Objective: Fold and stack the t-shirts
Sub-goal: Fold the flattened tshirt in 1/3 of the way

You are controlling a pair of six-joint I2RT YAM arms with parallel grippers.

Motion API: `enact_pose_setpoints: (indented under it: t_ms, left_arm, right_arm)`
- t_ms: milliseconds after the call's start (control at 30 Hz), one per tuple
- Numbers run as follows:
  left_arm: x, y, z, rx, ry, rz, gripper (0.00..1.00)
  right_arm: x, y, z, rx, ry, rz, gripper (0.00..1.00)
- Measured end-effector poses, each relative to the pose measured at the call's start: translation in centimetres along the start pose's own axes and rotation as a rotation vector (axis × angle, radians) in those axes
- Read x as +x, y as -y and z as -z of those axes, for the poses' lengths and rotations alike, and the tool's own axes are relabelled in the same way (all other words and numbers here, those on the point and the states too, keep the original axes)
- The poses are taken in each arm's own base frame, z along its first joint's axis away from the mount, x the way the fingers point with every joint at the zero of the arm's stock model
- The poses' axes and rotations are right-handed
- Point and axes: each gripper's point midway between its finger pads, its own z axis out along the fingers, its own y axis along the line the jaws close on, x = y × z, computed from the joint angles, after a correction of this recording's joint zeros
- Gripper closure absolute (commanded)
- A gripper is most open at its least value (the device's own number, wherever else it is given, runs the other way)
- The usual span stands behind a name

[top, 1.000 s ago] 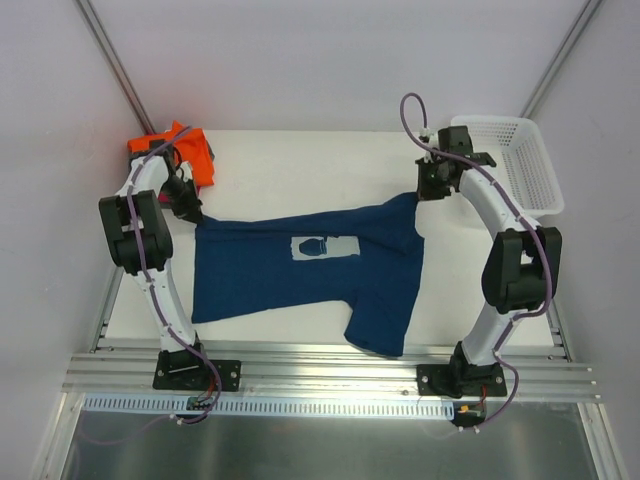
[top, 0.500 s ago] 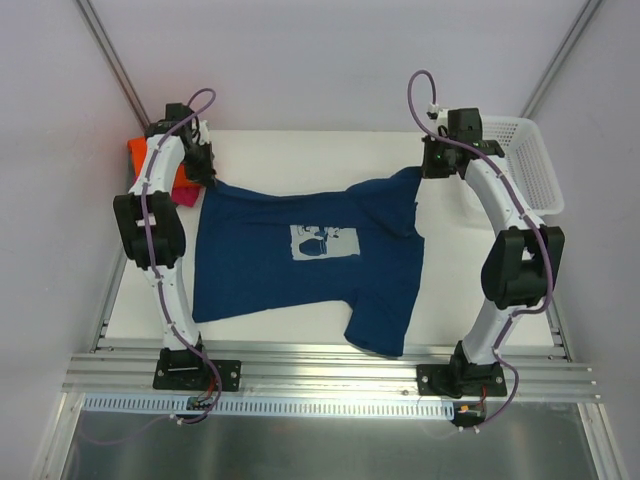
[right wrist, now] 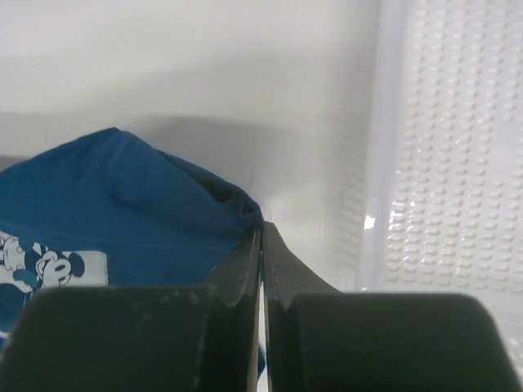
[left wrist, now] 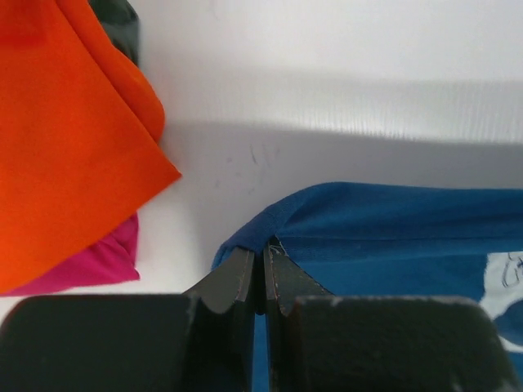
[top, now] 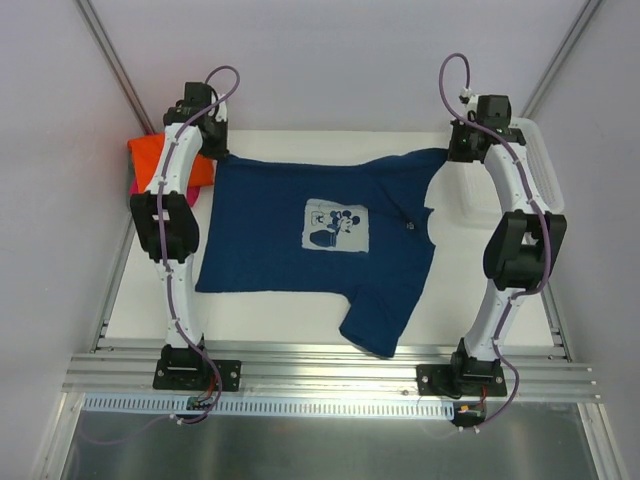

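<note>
The navy blue t-shirt (top: 290, 250) hangs stretched between my two grippers, its pale cartoon-mouse print (top: 335, 227) facing up. Its lower part and one sleeve rest on the table. My left gripper (top: 212, 150) is shut on the shirt's far left corner; the left wrist view shows the cloth (left wrist: 392, 237) pinched at the fingertips (left wrist: 263, 249). My right gripper (top: 462, 152) is shut on the far right corner, a bunched fold (right wrist: 122, 196) caught at its tips (right wrist: 261, 229). A folded orange t-shirt (top: 160, 160) lies at the far left on a pink one (left wrist: 90, 261).
A white plastic lattice basket (top: 545, 170) stands at the far right, close beside the right gripper, with its wall (right wrist: 458, 147) just right of the jaws. A dark grey cloth (left wrist: 118, 20) peeks out behind the orange pile. The table's near edge meets an aluminium rail (top: 330, 365).
Both grippers have moved toward the far edge and a little to the right, carrying the shirt's corners. The navy shirt is now spread wider and flatter, and its print has shifted right.
</note>
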Motion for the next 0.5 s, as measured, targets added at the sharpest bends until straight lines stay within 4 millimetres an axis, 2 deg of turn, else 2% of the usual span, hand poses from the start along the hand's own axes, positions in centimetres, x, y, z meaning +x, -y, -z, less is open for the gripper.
enact_pose_setpoints:
  t_ms: [100,200,500]
  left_arm:
    - [-1.3,-0.6,-0.4,-0.024,0.034,-0.013,1.00]
    - [-1.9,-0.7,-0.6,-0.034,0.054,-0.020,1.00]
    - [-3.0,-1.2,-1.3,-0.052,0.081,-0.043,1.00]
  right_arm:
    - [-1.5,1.0,-0.3,0.013,0.032,-0.002,0.99]
    - [-3.1,1.2,-0.6,0.014,0.067,0.004,0.99]
    - [-6.3,-0.7,-1.7,-0.018,0.135,0.043,0.99]
